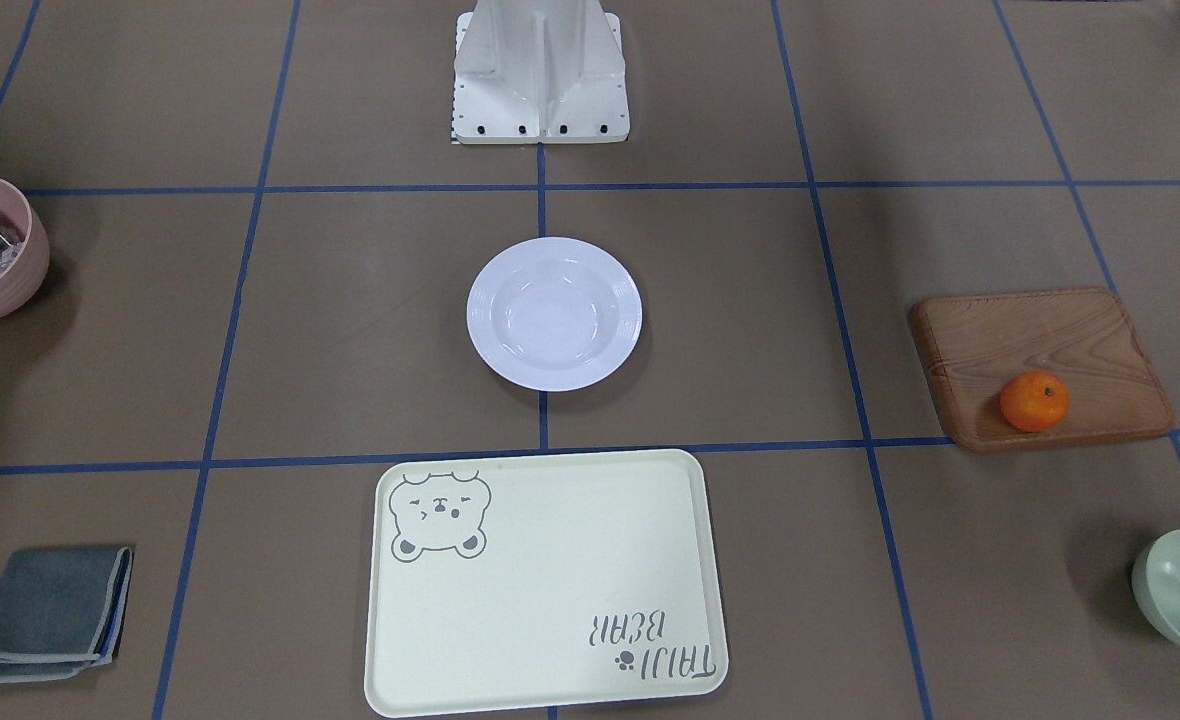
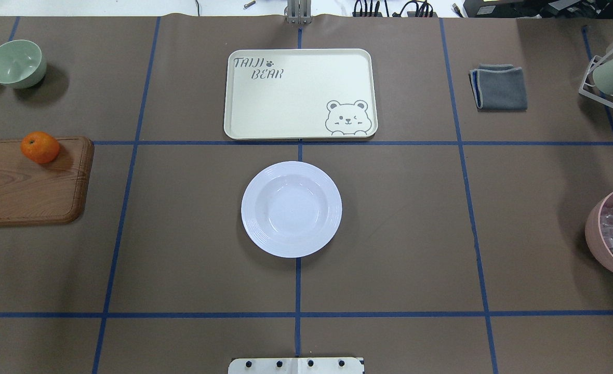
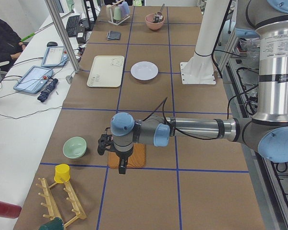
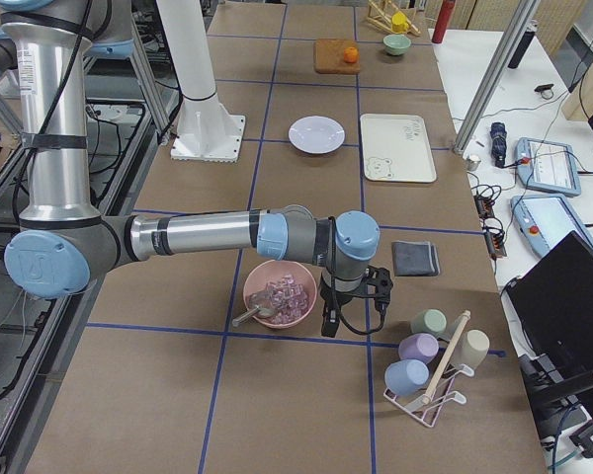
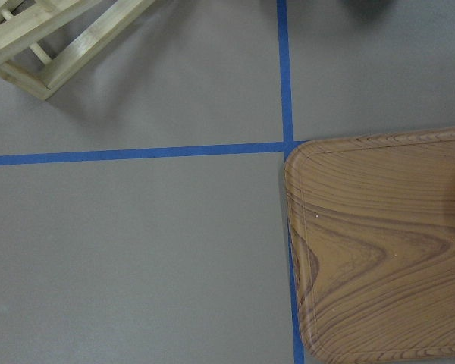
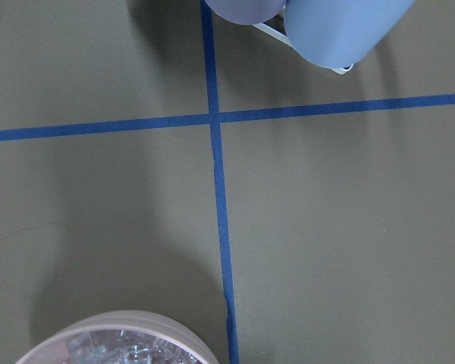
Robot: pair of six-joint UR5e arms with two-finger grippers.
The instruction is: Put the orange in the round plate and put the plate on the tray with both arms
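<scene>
The orange (image 2: pixel 40 147) sits at a far corner of a brown wooden board (image 2: pixel 21 187) on my left side of the table. The white round plate (image 2: pixel 291 209) stands with nothing in it at the table's middle, just short of the cream bear tray (image 2: pixel 291 98), which also holds nothing. My left gripper (image 3: pixel 121 168) hangs over the board's outer end, away from the orange. My right gripper (image 4: pixel 327 324) hovers beside a pink bowl (image 4: pixel 277 291). Both grippers show only in the side views, and both are wide open.
A pale green bowl (image 2: pixel 15 62) stands beyond the board. A folded grey cloth (image 2: pixel 498 85) lies to the tray's right. A cup rack (image 4: pixel 430 360) is near my right gripper, and a wooden rack (image 3: pixel 62 201) is near my left one. The robot's base (image 1: pixel 540 70) stands behind the plate.
</scene>
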